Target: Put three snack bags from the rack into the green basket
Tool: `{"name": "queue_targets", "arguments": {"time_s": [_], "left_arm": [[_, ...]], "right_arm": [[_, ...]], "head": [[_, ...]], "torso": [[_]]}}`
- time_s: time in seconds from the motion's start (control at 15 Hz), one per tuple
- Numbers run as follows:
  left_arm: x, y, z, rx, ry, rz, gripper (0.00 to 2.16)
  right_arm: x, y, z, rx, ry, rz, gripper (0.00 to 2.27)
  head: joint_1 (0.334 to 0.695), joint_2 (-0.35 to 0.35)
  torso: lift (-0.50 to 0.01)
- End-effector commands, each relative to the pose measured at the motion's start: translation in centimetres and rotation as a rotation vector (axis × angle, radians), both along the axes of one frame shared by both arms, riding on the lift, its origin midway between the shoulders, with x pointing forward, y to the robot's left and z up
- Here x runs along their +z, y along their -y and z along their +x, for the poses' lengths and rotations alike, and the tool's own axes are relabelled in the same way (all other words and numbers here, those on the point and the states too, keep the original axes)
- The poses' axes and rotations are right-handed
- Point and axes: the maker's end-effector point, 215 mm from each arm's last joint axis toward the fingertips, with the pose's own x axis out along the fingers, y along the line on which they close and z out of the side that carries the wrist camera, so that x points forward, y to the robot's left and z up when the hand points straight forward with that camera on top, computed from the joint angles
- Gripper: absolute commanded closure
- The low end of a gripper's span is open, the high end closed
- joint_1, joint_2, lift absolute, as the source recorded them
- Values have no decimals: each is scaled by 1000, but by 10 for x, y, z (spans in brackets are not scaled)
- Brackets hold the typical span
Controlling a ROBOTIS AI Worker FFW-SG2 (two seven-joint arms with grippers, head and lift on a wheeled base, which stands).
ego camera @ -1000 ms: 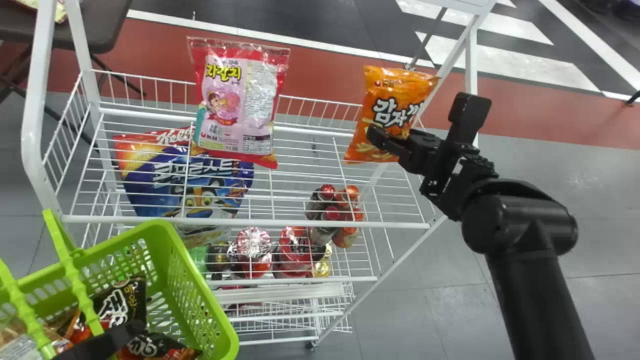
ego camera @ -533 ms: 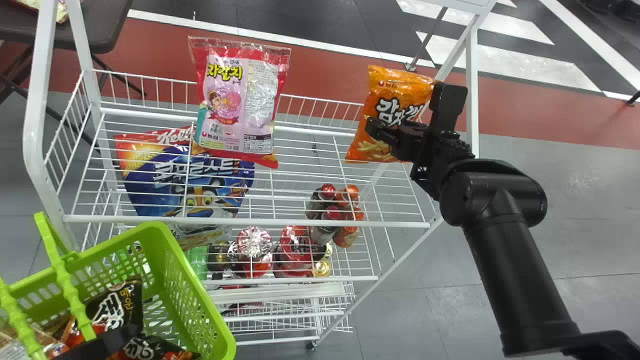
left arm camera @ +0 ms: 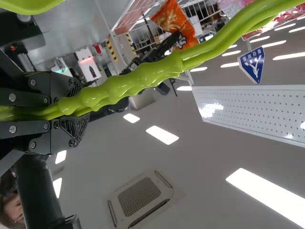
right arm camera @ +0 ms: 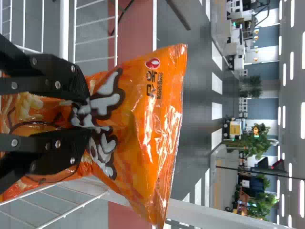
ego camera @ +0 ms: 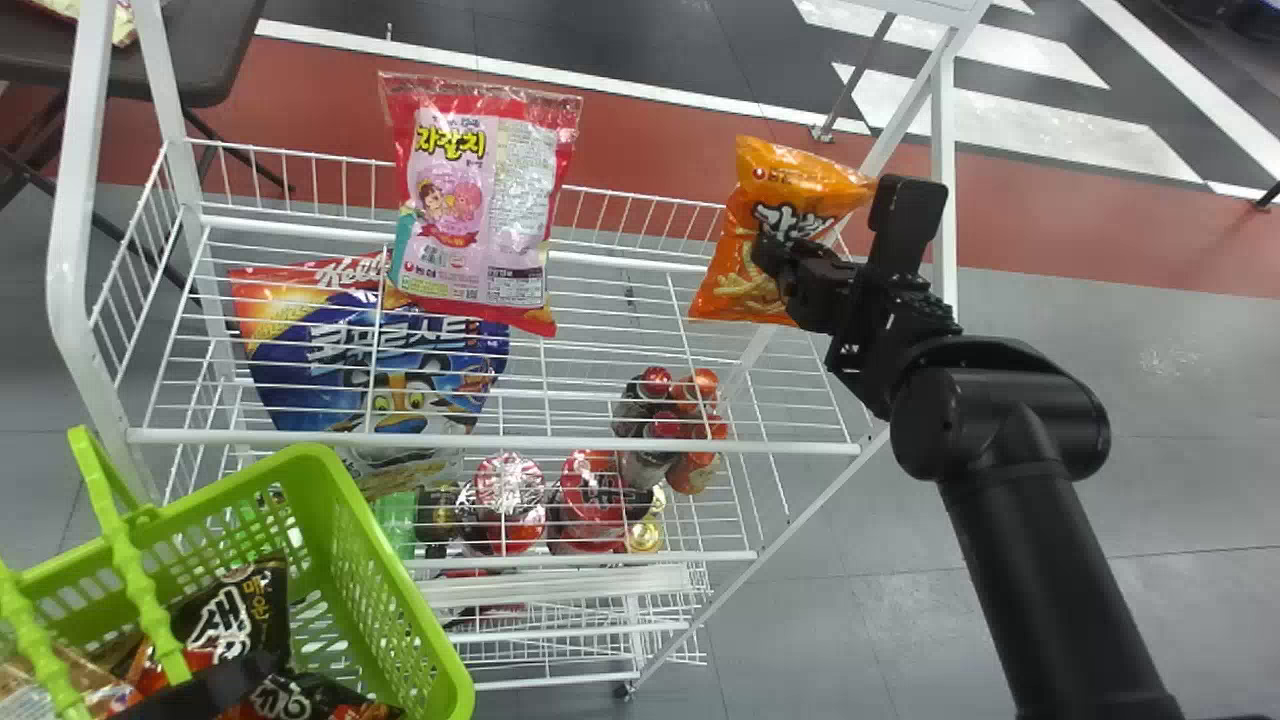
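At the rack's right end, my right gripper (ego camera: 775,262) is at the middle of the orange snack bag (ego camera: 745,285). In the right wrist view my right gripper (right arm camera: 82,114) pinches the wrinkled front of the orange bag (right arm camera: 143,129). A pink snack bag (ego camera: 480,210) stands upright on the top shelf of the white rack (ego camera: 500,445). The green basket (ego camera: 390,560) at lower left holds dark snack bags (ego camera: 235,620). In the left wrist view my left gripper (left arm camera: 62,110) is closed around the green basket handle (left arm camera: 133,86).
A large blue cereal bag (ego camera: 380,370) lies below the top shelf's wires, with bottles (ego camera: 665,420) and red-lidded containers (ego camera: 590,500) lower down. The rack's right post (ego camera: 945,180) rises beside my right gripper. A dark table (ego camera: 200,60) stands at the back left.
My right gripper has moved left onto the orange bag and closed on it; the bag's front is now creased and its top leans forward. The basket has barely moved.
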Motion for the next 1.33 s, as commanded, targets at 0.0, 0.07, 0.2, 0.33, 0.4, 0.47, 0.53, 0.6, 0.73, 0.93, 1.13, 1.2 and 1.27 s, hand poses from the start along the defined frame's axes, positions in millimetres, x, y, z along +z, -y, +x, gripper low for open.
{"name": "queue_targets", "arguments": {"time_s": [0.0,0.07,0.2,0.33,0.4,0.47,0.53,0.6,0.73,0.93,1.13,1.2,1.27], "left_arm": [[0,0,0,3,1,0,2145],[0,0,1,3,1,1,2145],[-1,0,1,4,0,2,2145],[-1,1,1,4,-1,3,2145],[-1,0,1,6,-2,4,2145],[-2,-1,1,9,-3,6,2145],[-2,-2,2,12,-4,10,2145],[-3,-2,2,14,-5,13,2145],[-3,-2,3,14,-5,13,2148],[-3,1,3,7,-4,13,2145],[-3,7,2,-4,-5,12,2145],[-2,9,1,-8,-5,12,2145],[-3,11,1,-11,-5,14,2145]], "right_arm": [[11,-8,-14,18,25,44,2253],[18,-17,-22,37,35,61,2253],[43,-31,-30,67,68,81,2250],[56,-42,-38,90,55,99,2250],[55,-50,-47,108,20,129,2253],[54,-62,-57,132,-13,171,2253],[46,-76,-72,165,-75,224,2250],[42,-93,-88,205,-130,280,2253],[36,-126,-119,291,-222,354,2253],[36,-178,-163,434,-336,453,2253],[40,-236,-195,571,-397,496,2253],[42,-255,-201,606,-402,502,2253],[41,-271,-205,633,-412,508,2250]], "head": [[695,-350],[695,-350],[695,-350],[695,-347],[695,-339],[695,-334],[695,-329],[695,-321],[695,-299],[695,-238],[695,-187],[695,-146],[695,-122]], "torso": [[0],[0],[0],[0],[0],[0],[0],[0],[0],[0],[0],[0],[0]]}}
